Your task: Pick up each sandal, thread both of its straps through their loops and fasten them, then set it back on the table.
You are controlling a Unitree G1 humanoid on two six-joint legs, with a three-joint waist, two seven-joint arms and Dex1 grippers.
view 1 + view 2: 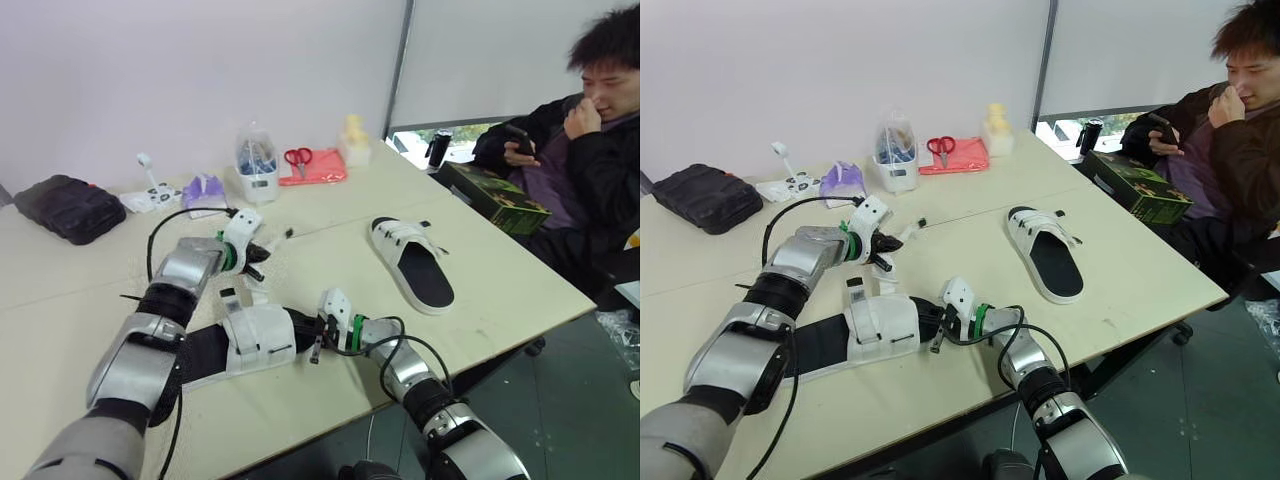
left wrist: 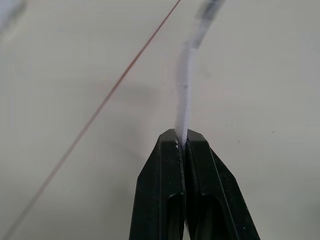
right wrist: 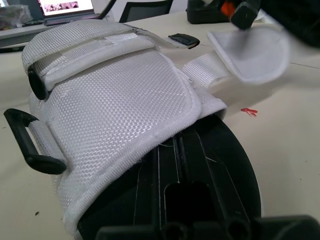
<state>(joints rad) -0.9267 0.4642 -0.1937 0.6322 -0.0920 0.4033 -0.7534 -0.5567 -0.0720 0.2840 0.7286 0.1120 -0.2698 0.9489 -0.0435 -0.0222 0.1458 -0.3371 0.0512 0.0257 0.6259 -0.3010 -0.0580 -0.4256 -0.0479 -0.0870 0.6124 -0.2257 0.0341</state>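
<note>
**Progress.** The near sandal (image 1: pixel 255 335) is being worked on. It is lying on the table (image 1: pixel 330 205) between the two arms, with its toe end turned toward the right gripper (image 1: pixel 312 338). One of its white straps (image 2: pixel 184 85) is being held up off the upper, unfastened. A black loop (image 3: pixel 30 145) is sitting at the side of the upper, and the held strap is not being passed through it. The other band across the upper is lying flat, but whether it is fastened cannot be told.

The far sandal (image 1: pixel 415 265) is lying sole-down, well apart from both grippers and untouched. Its straps are lying across its upper, and their fastening cannot be made out.

The task is therefore being judged as well short of complete. Threading and fastening are outstanding on the near sandal, and the far sandal is being treated as unconfirmed.

**Hands.** The left gripper (image 2: pixel 182 137) is being kept pinched tight on the strap's end, with the strap rising edge-on from between the tips and no gap showing. The right gripper is being held against the black toe end of the near sandal. Whether it is clamping the sole or only resting on it cannot be told, black lying on black.
</note>
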